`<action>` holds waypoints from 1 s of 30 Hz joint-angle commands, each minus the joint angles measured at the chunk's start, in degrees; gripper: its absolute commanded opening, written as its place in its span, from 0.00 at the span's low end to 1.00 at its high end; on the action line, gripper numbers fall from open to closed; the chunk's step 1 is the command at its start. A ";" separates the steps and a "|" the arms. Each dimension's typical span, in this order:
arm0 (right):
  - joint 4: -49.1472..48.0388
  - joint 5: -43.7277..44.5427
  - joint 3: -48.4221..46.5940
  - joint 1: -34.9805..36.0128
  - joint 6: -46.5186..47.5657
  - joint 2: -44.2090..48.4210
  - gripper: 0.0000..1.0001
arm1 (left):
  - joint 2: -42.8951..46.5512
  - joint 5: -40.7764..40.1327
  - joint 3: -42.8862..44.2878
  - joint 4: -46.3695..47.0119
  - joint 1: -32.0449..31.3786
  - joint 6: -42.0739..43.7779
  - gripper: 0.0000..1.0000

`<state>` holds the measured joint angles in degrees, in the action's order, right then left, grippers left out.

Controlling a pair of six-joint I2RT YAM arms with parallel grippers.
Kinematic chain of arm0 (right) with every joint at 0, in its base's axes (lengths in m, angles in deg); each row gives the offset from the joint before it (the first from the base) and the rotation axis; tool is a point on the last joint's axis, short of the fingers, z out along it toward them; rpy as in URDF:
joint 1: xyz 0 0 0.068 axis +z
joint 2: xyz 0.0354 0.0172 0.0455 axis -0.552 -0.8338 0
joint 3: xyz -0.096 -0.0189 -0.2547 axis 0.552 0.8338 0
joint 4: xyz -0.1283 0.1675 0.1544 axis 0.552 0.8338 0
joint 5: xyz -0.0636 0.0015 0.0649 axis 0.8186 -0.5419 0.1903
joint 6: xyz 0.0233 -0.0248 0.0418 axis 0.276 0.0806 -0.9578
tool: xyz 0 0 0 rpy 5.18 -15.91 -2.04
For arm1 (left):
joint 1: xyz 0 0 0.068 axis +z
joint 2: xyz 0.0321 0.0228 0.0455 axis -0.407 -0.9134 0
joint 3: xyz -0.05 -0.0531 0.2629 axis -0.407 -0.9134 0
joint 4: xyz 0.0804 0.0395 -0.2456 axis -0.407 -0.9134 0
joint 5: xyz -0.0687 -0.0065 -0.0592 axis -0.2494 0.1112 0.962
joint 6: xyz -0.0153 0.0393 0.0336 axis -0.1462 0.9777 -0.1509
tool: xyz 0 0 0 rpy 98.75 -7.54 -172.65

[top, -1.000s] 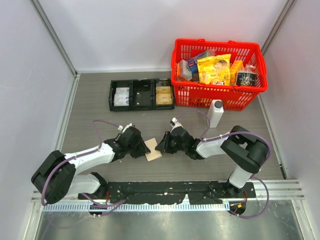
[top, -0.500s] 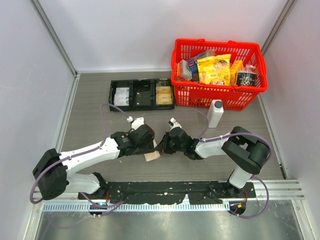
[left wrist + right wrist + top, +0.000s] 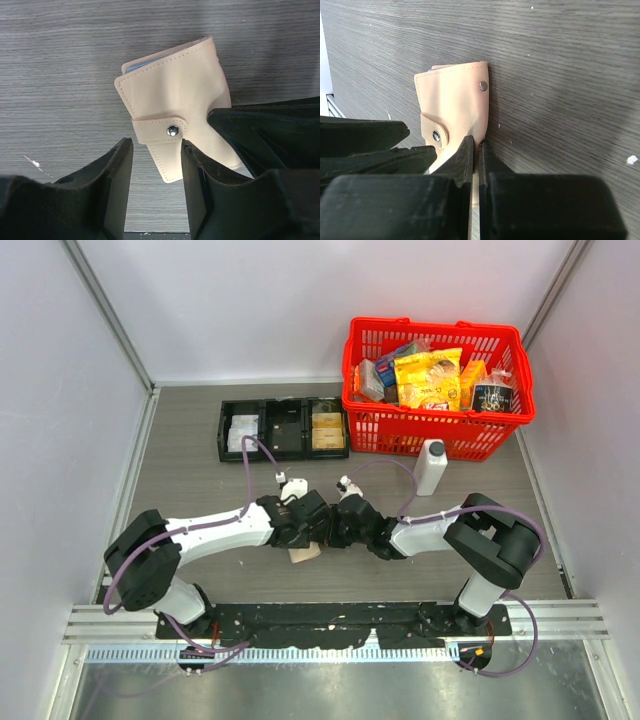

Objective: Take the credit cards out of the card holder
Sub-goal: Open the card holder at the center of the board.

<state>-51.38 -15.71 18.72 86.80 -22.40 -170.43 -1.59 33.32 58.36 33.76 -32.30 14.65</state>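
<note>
The card holder is a tan folded wallet lying flat on the table, its snap tab fastened; it also shows in the right wrist view and as a tan corner under both grippers. My right gripper is shut on the card holder's edge, pinching it from the right. My left gripper stands open just above the card holder's snap end, one finger on each side of its lower corner without touching. The credit cards are hidden inside.
A black three-compartment tray lies at the back left. A red basket full of packets stands at the back right, with a white bottle in front of it. Grey walls close in both sides.
My left arm has swung right, its gripper now over the card holder and next to the right gripper. The right gripper has closed on the card holder's edge.
</note>
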 commanded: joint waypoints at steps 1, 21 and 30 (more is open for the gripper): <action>9.53 2.59 0.79 0.67 3.44 -1.48 0.01 | -0.55 -2.79 3.38 -0.84 -0.64 1.59 0.46; 9.35 1.71 0.70 0.58 3.44 -2.63 0.01 | -10.93 -1.39 5.41 1.10 -1.43 3.00 0.42; 9.44 2.24 1.14 0.58 3.70 -1.75 0.01 | -9.96 -2.61 4.53 -2.15 -1.43 1.33 0.39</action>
<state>-51.49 -16.30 18.72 86.58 -22.12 -170.74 -9.57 32.21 63.69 35.38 -32.27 17.14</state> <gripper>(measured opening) 0.057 0.395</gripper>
